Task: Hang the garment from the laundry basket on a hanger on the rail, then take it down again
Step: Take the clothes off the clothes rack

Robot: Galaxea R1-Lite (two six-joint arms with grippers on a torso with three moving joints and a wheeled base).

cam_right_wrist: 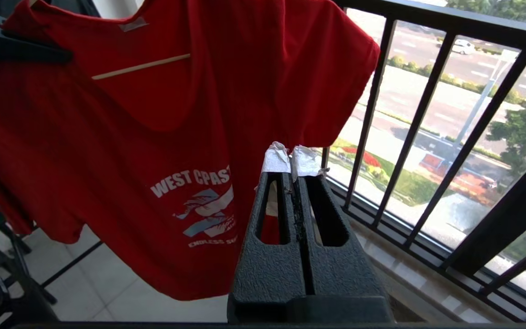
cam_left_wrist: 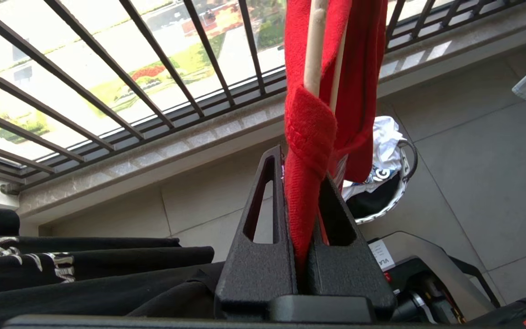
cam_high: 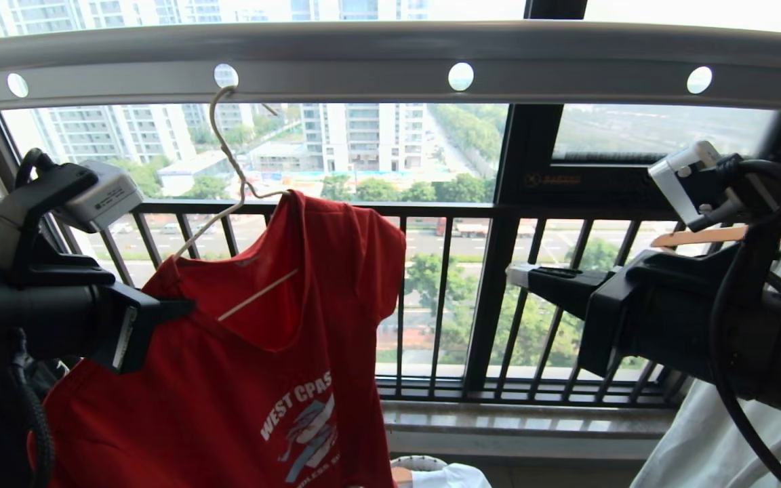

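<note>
The garment (cam_high: 241, 379) is seen hanging on the hanger (cam_high: 228, 156), whose hook is passed through a hole of the rail (cam_high: 390, 57), so the weight is carried by the rail. One shoulder is pinched by the left gripper (cam_left_wrist: 306, 214), probably so that the cloth can be drawn off the wire. The right gripper (cam_right_wrist: 292, 164) is kept clenched on nothing, beside the sleeve near the window railing (cam_high: 445, 291). The laundry basket (cam_left_wrist: 393, 192) is left on the floor below.

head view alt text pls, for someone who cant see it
A red T-shirt hangs on a white wire hanger hooked into a grey rail. The left pincer clamps its shoulder; the right pincer, shut and empty, is beside it.
</note>
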